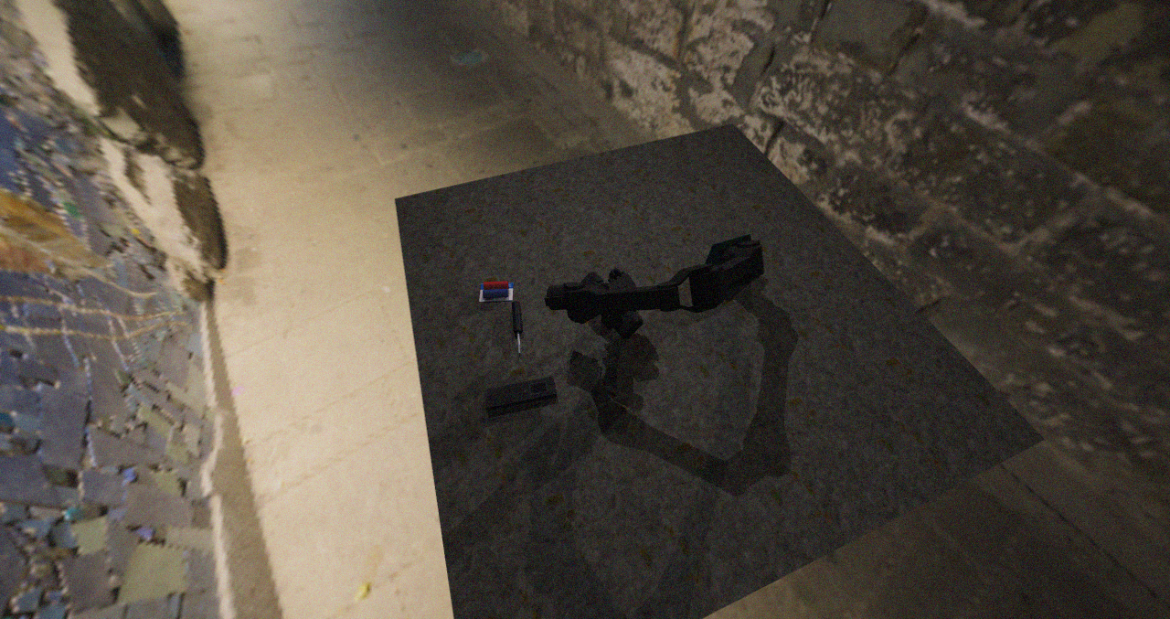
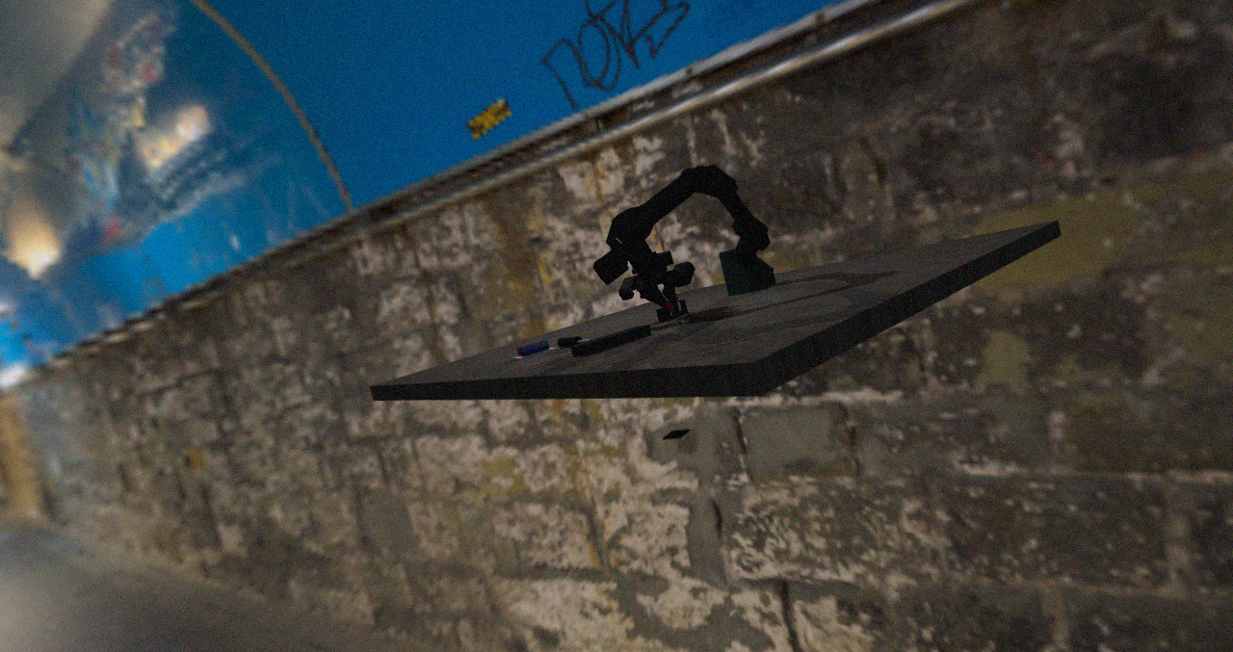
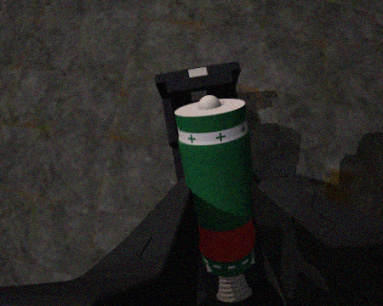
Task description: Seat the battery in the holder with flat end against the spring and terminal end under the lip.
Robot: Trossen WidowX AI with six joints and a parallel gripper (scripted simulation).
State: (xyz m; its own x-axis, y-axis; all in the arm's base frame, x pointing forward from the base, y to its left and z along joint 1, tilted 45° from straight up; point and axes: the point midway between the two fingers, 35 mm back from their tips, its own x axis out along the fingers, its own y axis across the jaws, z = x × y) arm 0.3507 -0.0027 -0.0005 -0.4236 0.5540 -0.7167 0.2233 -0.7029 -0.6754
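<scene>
The green battery (image 3: pixel 219 170), with a red band and a white terminal end, is held tilted in the wrist view, terminal end raised. Its flat end is down at the spring (image 3: pixel 234 289); whether they press together is unclear. The black holder (image 3: pixel 170 123) lies below it. The holder's lip (image 3: pixel 223 76), with a white patch, is beyond the terminal end, which is above the holder and not under the lip. My gripper (image 3: pixel 218 183) (image 2: pixel 668 302) is shut on the battery's sides, low over the holder. In the top view the arm hides the battery.
On the table (image 1: pixel 654 197) (image 2: pixel 775 338), a red and blue pair of cells (image 1: pixel 495 290) (image 2: pixel 533 348) lies near the left edge. A screwdriver (image 1: pixel 516 319) lies beside it, and a long black box (image 1: pixel 521 397) (image 2: pixel 610 339) lies farther along that side.
</scene>
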